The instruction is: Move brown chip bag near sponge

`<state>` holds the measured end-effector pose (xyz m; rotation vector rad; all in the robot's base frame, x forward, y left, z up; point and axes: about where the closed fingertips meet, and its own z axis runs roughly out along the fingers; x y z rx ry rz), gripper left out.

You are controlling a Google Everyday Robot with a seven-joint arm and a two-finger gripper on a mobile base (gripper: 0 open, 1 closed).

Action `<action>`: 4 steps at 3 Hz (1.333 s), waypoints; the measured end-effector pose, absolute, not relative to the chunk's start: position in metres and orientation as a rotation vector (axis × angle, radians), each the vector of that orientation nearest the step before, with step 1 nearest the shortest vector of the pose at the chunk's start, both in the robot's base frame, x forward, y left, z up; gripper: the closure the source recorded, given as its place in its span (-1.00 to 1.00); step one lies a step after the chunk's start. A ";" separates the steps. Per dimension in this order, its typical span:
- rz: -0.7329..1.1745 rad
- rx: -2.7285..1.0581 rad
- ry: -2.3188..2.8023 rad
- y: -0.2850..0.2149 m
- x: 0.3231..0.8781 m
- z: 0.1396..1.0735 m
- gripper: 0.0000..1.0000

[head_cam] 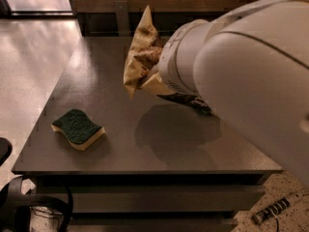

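Note:
The brown chip bag (139,57) hangs crumpled and upright in the air above the middle of the dark table (96,81), casting a shadow below it. My gripper (153,77) is opening at the bag's right side and is mostly hidden behind my large white arm (241,71). The sponge (78,128), dark green top over pale yellow foam, lies flat near the table's front left. The bag is well to the right of the sponge and farther back.
A sliver of another bag (199,105) shows under my arm at the table's right. The table's front edge (145,170) is close below. A dark cable loop (29,207) and a small striped object (275,209) lie on the floor.

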<state>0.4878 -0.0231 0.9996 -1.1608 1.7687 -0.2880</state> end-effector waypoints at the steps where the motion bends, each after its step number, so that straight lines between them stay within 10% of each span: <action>1: -0.292 -1.159 1.756 -0.020 0.485 1.007 0.00; 3: -0.309 -1.154 1.707 -0.008 0.476 1.033 -1.00; 4: -0.309 -1.154 1.706 -0.008 0.476 1.034 -1.00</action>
